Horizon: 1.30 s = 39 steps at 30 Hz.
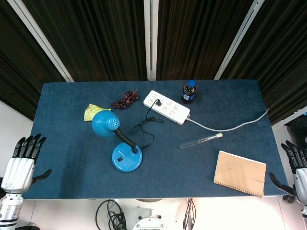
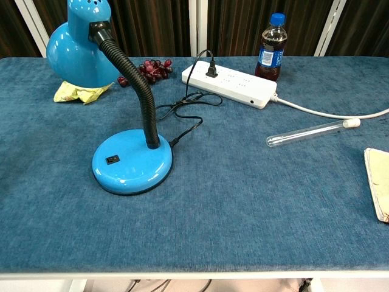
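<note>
Left robot hand (image 1: 21, 160) hangs off the counter's (image 1: 72, 143) near-left corner, fingers straight and spread, holding nothing. Right robot hand (image 1: 298, 167) sits off the near-right corner, only partly in frame, fingers likewise apart and empty. Neither shows in the chest view.

Step, judged: approach not yet begun; both hands well clear of everything.

Landmark: blue desk lamp (image 1: 125, 154), standing left of centre, nearest large thing to the left robot hand. Its switch (image 2: 112, 160) is on the left of the base's top. Any reach for it calls for a long sweep inward from the left.

Around the lamp:
- black cord (image 1: 146, 125) coiled just behind its base, running to the white power strip (image 1: 167, 107) beyond
- yellow wrapper (image 1: 91, 112) and grapes (image 1: 125, 99) behind-left
- cola bottle (image 1: 189, 91) far behind-right
- glass tube (image 1: 201, 140) right
- brown notebook (image 1: 240, 173) well right, nearest the right robot hand

Obstruction: the lamp's bent neck and shade overhang its left-rear side.
</note>
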Motion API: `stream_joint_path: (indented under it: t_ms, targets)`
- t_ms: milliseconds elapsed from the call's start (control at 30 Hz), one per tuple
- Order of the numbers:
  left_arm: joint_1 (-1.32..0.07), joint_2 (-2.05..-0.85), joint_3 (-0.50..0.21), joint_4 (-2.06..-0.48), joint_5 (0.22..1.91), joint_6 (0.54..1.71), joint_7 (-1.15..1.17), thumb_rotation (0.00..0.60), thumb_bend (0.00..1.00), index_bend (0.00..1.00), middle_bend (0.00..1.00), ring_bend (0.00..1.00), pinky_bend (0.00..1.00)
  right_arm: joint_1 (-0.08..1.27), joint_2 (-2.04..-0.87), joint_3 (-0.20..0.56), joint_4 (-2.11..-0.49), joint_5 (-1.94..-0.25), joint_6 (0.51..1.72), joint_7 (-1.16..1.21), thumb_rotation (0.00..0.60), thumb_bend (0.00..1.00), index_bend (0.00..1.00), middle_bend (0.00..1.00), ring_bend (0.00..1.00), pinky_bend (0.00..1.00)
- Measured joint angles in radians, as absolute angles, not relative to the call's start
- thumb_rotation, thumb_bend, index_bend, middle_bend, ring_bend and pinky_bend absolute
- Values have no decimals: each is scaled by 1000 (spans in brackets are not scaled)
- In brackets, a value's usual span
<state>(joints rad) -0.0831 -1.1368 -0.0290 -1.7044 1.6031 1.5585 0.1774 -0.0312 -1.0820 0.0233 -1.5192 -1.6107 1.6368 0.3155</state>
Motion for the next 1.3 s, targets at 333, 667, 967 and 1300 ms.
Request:
stream_joint_path:
  t_ms: [333,667,967,1300]
  targets:
    - [-128,-1182,-1,-1694,1690,1501,194,600,65,36,407,318,355,-35,-1071,29,-1526,-1604,1648,330,600,199,0,0,0,0]
    - [-219,-1255,52,-1702,1740,1297,229,600,255,36,763,748,689,-40,-1067,28,-1524,-1603,1648,339,600,199,0,0,0,0]
    - [-317,-1342,62,-1723,1680,1098,335,600,330,38,824,795,716,-39,-1068,26,-1523,-1597,1638,333,600,198,0,0,0,0]
    - [-379,-1397,25,-1688,1589,1022,352,600,374,38,826,794,712,-36,-1077,28,-1512,-1590,1626,335,600,198,0,0,0,0]
